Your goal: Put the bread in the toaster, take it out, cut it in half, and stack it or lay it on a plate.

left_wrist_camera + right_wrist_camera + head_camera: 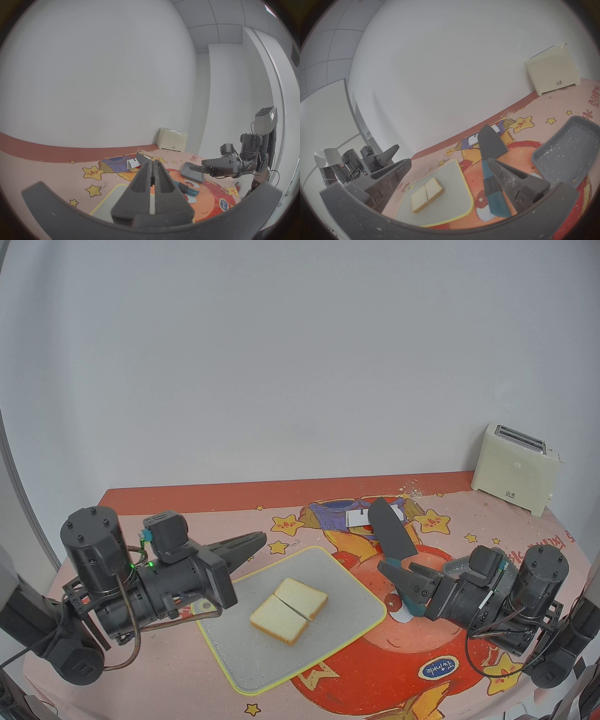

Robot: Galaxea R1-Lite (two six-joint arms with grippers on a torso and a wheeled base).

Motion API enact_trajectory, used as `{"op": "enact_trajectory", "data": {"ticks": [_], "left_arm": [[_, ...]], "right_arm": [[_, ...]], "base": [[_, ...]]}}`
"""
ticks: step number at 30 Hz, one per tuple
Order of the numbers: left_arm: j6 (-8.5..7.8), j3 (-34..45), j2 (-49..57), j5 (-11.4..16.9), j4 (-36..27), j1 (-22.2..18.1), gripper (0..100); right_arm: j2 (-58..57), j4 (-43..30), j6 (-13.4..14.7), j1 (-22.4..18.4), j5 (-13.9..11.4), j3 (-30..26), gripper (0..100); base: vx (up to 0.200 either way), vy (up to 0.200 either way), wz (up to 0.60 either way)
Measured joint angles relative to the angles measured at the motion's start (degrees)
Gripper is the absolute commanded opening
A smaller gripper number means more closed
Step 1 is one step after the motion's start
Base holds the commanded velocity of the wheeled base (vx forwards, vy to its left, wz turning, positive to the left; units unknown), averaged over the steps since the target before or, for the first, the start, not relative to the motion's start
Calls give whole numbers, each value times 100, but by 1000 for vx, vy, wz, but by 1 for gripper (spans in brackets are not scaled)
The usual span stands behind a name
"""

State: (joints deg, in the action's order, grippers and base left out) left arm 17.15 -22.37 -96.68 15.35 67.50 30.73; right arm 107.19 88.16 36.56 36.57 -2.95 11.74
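Nearest you, the left claw (257,540) hangs above the left side of the cutting board (350,615). Its fingers are pressed together on nothing, and the left wrist view shows only a thin slit between them. The right claw (397,565) hangs above the worktop off the board's right edge, fingers spread wide and gripping nothing. The knife (392,529) lies on the worktop (187,690) below the fingers, clear of them. In the head view the claw covers part of its teal handle.

The bread (289,610) is cut: two halves lie side by side mid-board with a narrow seam between them. There is bare board on every side, most of it toward the near edge.

The wrist views give you a grey tray (565,153) to the right of the knife; in the head view the right arm lies over that spot.

A white card (357,518) lies behind the blade, partly hidden by it. The toaster (516,468) stands in the far right corner, close to the worktop edge and well apart from the rest.
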Motion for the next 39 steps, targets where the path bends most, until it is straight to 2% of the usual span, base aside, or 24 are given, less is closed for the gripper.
{"op": "enact_trajectory", "data": {"ticks": [4,8,9,11,13,14,15,18,19,23,26,29,32,35,39], "left_arm": [[230,143,385,0,-712,-22,0],[597,215,674,-7,-1241,-20,0],[723,223,728,-7,-1378,-15,0],[1013,230,813,-5,-1610,24,0],[1404,241,877,0,-1894,96,0],[1684,243,903,2,-2037,143,0],[2029,245,928,9,-2202,206,0],[2745,234,945,55,-2530,366,0],[2976,211,928,77,-2609,418,0],[3710,107,763,143,-2754,562,0],[4107,77,608,184,-2815,630,0],[4331,115,466,194,-2836,652,0],[4468,154,358,187,-2847,650,0],[4695,165,276,158,-2850,636,0],[4782,77,189,123,-2982,623,0]], "right_arm": [[118,-316,15,-57,-134,363,100],[226,-1298,33,-88,-216,1122,100],[247,-1598,48,-99,-252,1364,0],[279,-2124,115,-111,-328,1852,0],[308,-2637,250,-124,-396,2304,0],[325,-2849,349,-129,-430,2519,0],[354,-3020,441,-132,-463,2721,0],[488,-3202,619,-133,-541,3034,0],[553,-3238,661,-132,-567,3104,0],[778,-3328,773,-121,-611,3259,0],[898,-3394,822,-52,-618,3310,0],[987,-3417,835,69,-600,3327,0],[1075,-3430,835,121,-575,3338,0],[1165,-3532,833,163,-563,3354,0],[1208,-3974,833,207,-561,3395,0]], "base": [[0,0,0],[0,0,0],[0,0,0],[0,0,0],[0,0,0],[0,0,0],[0,0,0],[0,0,0],[0,0,0],[0,0,0],[0,0,0],[0,0,0],[0,0,0],[0,0,0],[0,0,0]]}}
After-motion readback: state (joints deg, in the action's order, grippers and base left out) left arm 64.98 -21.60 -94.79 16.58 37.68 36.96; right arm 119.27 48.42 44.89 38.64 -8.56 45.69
